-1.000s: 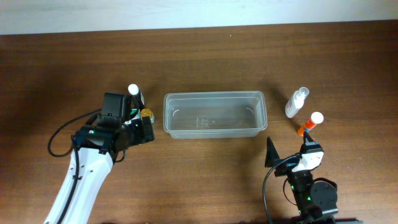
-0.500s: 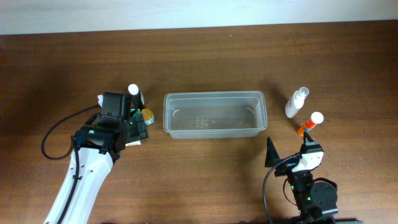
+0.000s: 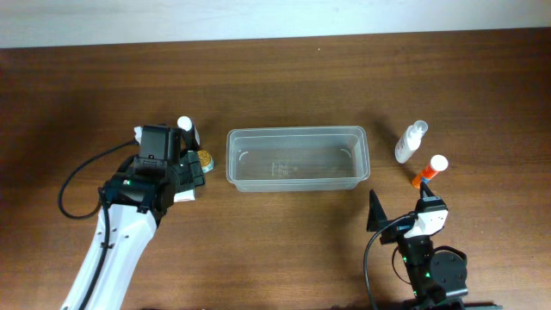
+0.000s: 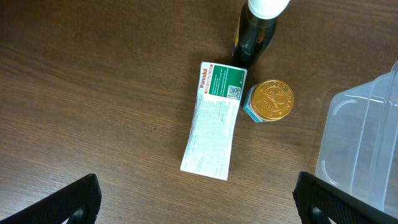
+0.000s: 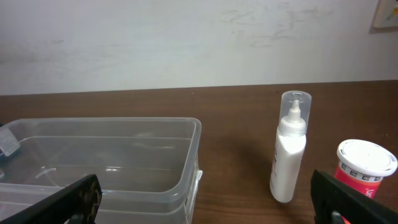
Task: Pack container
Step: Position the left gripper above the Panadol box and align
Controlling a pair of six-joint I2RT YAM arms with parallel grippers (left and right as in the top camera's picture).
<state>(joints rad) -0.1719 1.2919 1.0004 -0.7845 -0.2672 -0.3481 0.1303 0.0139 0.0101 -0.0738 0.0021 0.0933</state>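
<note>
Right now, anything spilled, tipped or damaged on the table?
Nothing stands out. The container sits upright and empty, the spray bottle stands upright, and the Panadol box lies flat beside the gold-lidded jar. No spill visible.

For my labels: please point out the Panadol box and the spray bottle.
Panadol box (image 4: 211,124): left wrist view, printed top face.
Spray bottle (image 5: 287,155): right wrist view, white body.
</note>
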